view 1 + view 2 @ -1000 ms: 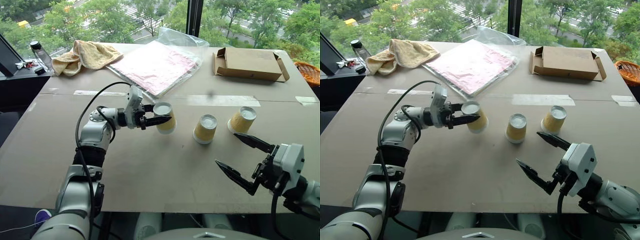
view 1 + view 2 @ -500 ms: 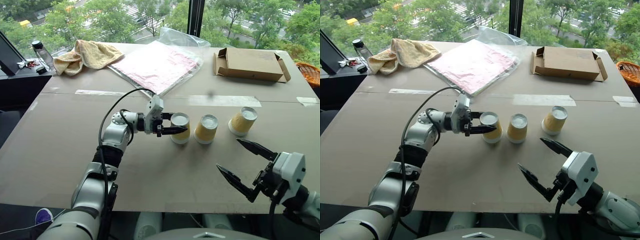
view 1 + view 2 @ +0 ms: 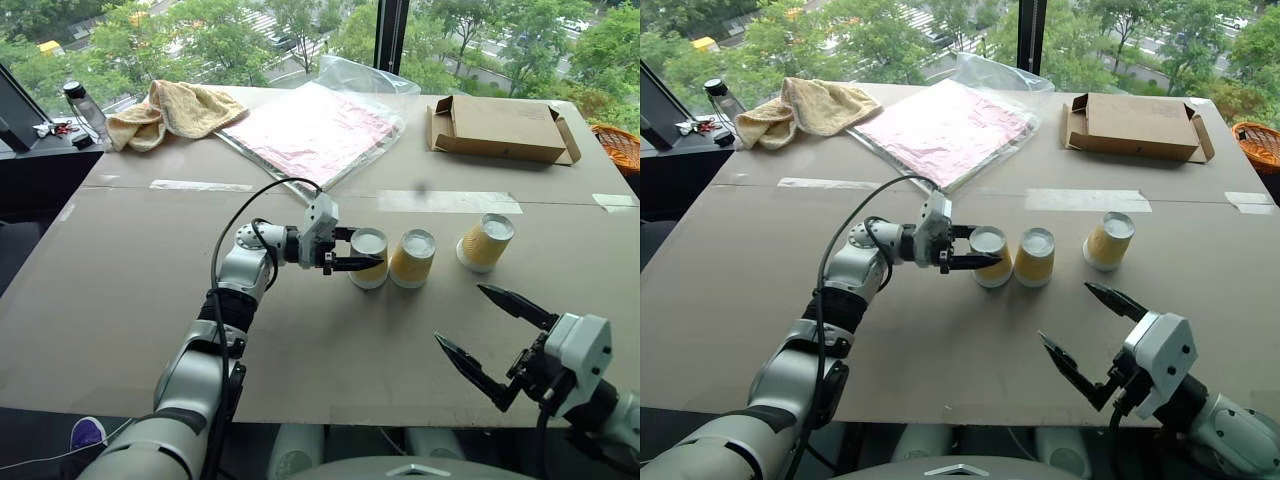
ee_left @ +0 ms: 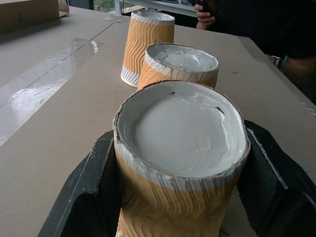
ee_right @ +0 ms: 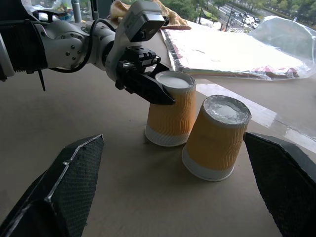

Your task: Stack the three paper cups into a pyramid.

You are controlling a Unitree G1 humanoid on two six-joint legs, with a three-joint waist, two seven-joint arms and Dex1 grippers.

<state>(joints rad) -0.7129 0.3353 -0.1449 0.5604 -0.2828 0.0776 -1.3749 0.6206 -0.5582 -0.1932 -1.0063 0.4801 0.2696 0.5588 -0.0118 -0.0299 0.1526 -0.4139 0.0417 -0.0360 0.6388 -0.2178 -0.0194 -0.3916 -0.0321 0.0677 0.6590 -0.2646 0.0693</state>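
The left gripper (image 3: 366, 261) is clamped on the upper part of a small mustard-yellow ribbed paper cup (image 3: 369, 258), which stands upside down (white flat bottom up, white rim on the brown cardboard-covered table (image 3: 120, 290)). Just past the gripper's fingertips, a second identical yellow cup (image 3: 411, 258) stands inverted beside the held one, the two very close or touching near their rims; whether they touch cannot be told. Farther along the same line, well apart from the pair, the third yellow cup (image 3: 485, 241) also sits bottom up, standing flat on its rim. The right gripper (image 3: 495, 338) hangs over the near table edge with its two black fingers spread wide, holding nothing, all three cups beyond its tips.
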